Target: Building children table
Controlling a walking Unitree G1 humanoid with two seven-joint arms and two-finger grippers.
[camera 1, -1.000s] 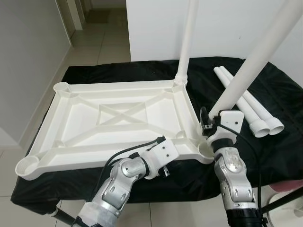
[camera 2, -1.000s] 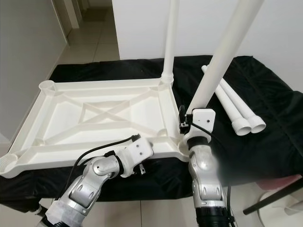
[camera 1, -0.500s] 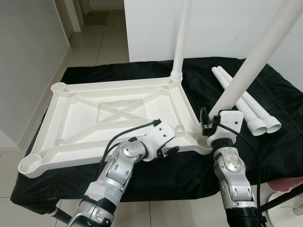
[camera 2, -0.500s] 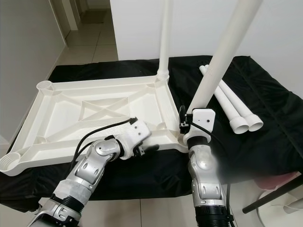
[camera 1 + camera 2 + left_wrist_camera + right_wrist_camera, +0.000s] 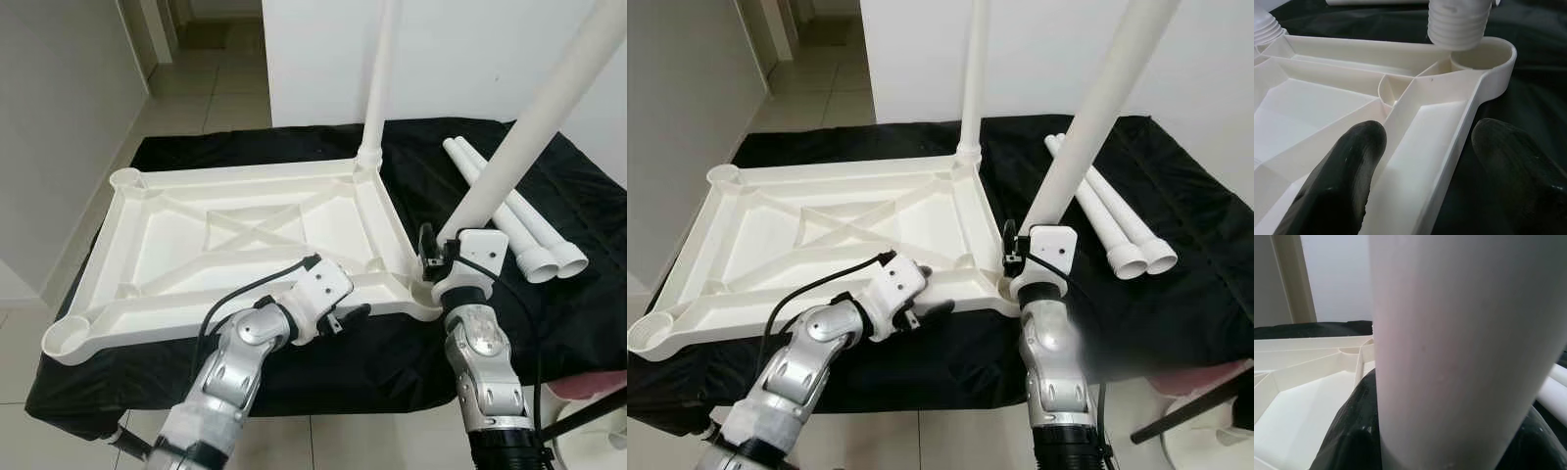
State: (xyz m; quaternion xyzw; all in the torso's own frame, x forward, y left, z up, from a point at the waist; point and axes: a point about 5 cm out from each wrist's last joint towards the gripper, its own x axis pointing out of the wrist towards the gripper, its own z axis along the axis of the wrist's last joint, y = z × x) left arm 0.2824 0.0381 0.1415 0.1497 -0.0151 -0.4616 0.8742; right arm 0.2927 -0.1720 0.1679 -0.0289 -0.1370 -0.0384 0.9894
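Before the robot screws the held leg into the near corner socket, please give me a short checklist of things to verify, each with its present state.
1. Right gripper holds the leg: ok.
2. Threaded end over the near corner socket: ok; not yet seated.
3. Leg upright: not ok, it tilts.
4. Left gripper steadying the tabletop: not ok; fingers open astride the rim.
5. Far corner leg standing in its socket: ok.
6. Spare legs lie apart on the black cloth: ok.

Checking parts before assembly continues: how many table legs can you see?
4. One leg stands upright in the tabletop's far right corner; one is held by the right gripper over the near right corner; two lie side by side on the black cloth.
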